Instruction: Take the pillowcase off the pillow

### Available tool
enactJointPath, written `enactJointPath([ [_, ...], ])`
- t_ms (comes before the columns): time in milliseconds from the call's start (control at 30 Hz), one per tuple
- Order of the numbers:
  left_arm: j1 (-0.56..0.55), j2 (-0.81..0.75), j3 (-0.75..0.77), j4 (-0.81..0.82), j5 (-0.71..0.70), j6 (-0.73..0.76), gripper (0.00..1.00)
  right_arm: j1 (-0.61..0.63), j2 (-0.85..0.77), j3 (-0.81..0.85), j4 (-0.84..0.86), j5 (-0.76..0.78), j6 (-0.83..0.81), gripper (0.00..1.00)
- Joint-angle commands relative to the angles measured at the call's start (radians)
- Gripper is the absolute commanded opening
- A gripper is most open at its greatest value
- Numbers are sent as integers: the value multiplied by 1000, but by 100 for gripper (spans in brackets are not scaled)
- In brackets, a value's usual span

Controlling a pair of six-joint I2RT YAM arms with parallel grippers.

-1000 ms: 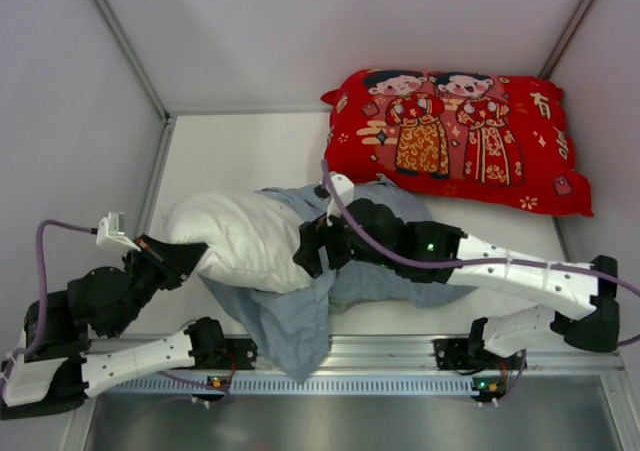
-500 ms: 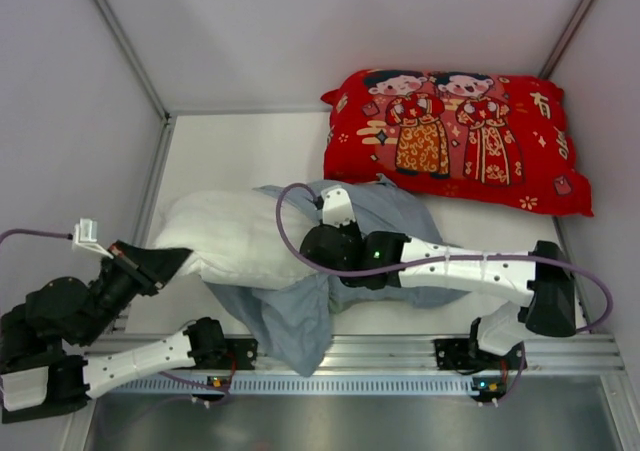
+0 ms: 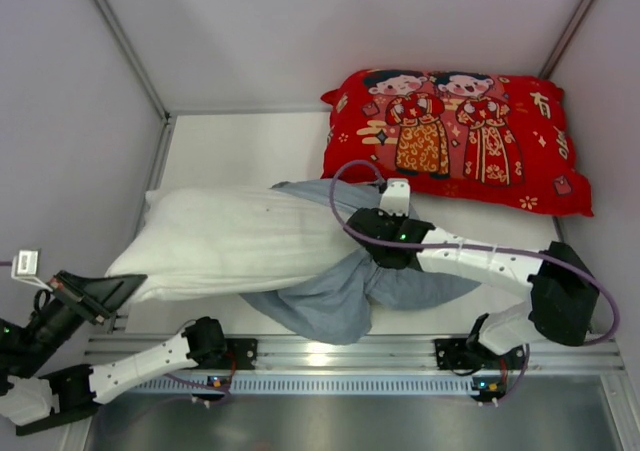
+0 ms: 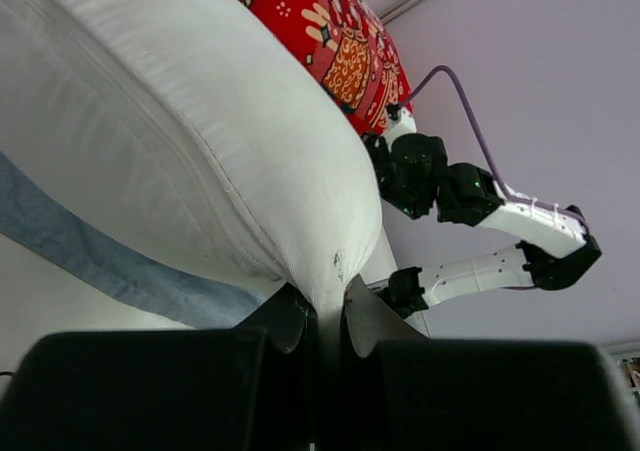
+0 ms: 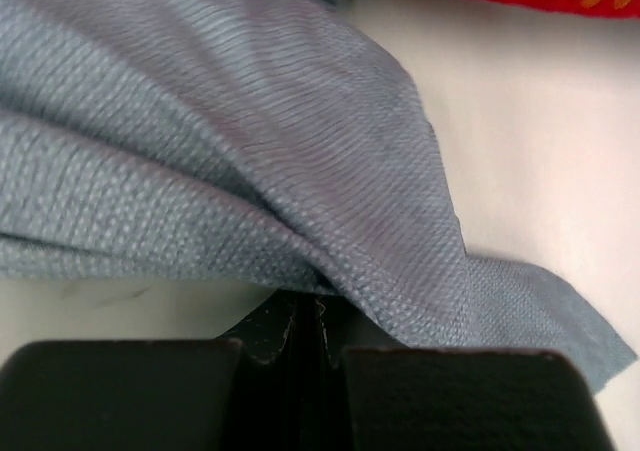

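The plump white pillow (image 3: 235, 241) lies across the left and centre of the table (image 3: 250, 151), mostly bare. Its right end seems to be still inside the blue-grey pillowcase (image 3: 330, 296), which is bunched near centre. The red cartoon-print pillow (image 3: 455, 136) sits far right. Both task things look light and soft, and the limp cloth is best taken by a pinched fold. The left gripper (image 4: 325, 306) is clamped on the pillow's left corner. The right gripper (image 5: 300, 316) is closed on a pillowcase fold.

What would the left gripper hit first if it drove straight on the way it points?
The white pillow: the left gripper is shut on its corner, with the pillow's bulk directly ahead. The blue-grey pillowcase seems farther along.
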Motion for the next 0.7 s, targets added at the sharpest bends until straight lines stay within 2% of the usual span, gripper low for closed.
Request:
enactJointPath([
  [0,54,-47,195,248,-129,47,0,-202,-50,-145,-134,33,-104,0],
  [100,68,-34,233,245,-112,65,0,-257,-111,-153,-79,-43,-156,0],
  [233,68,-34,218,244,-106,62,0,-337,-134,-135,-60,-68,-219,0],
  [367,68,-37,227,244,-98,61,0,-429,-166,-166,29,-244,-276,0],
  [467,77,-34,222,245,-83,65,0,-423,-210,-167,44,-303,-305,0],
  [500,79,-29,192,248,-77,64,0,-385,-232,-158,55,-383,-328,0],
  [567,79,8,106,248,-51,52,0,-328,-315,-131,70,-444,-367,20],
  [600,79,34,72,248,-38,47,0,-258,-338,-115,73,-468,-371,30],
  [633,79,63,39,247,-8,41,0,-221,-361,-98,73,-469,-383,46],
  [667,79,136,2,247,12,27,0,-188,-387,-53,66,-469,-388,53],
])
